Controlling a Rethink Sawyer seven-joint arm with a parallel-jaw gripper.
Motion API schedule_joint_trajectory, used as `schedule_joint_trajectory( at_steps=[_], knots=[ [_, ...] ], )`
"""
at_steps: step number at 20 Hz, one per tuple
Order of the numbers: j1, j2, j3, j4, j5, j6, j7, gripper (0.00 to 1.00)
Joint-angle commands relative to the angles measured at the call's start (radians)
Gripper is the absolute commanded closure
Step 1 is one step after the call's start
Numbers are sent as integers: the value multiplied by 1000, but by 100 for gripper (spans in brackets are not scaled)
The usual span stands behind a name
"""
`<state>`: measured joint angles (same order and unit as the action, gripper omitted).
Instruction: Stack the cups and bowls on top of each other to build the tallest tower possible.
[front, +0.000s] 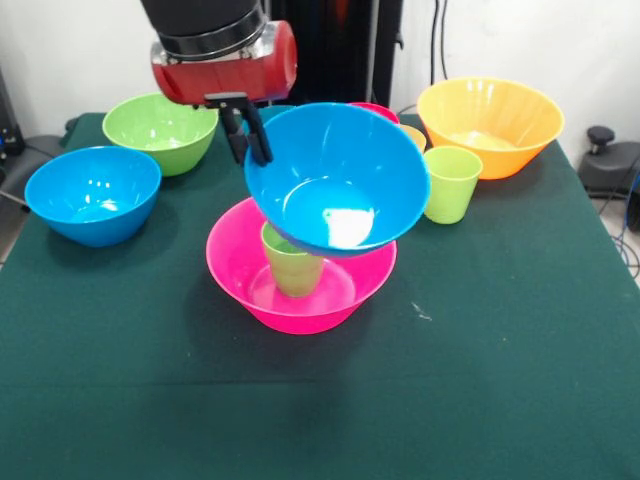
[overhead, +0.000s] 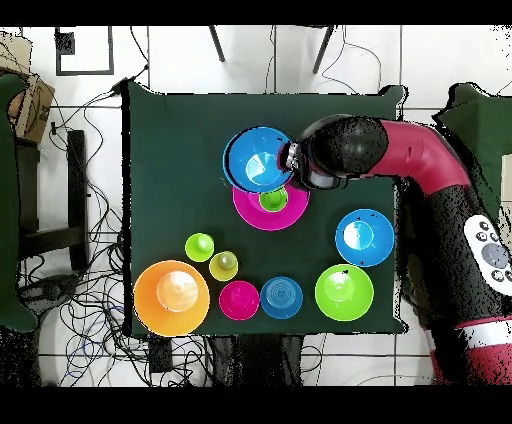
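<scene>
Over the pink bowl (front: 300, 280), my gripper (front: 248, 135) pinches the blue bowl's (front: 335, 180) rim, tilted so it can settle onto the green cup (front: 292, 262) inside.

1. The red and black arm (front: 222, 45) reached down from above.
2. Its end effector (front: 248, 135) pointed downward, its black fingers (front: 256, 130) clamped over the rim of the blue bowl (front: 338, 180).
3. It held that bowl tilted, off the counter (front: 500, 330).
</scene>
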<state>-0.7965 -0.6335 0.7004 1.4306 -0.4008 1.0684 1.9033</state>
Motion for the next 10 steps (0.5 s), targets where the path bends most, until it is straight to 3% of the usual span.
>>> schedule_joint_trajectory(
  at_steps=[1,6,10],
  knots=[
    [-5,115,26,-99,-110,22,-368,100],
    [-18,139,37,-119,-125,32,-413,100],
    [-28,153,37,-87,-137,-14,-408,100]
  ],
)
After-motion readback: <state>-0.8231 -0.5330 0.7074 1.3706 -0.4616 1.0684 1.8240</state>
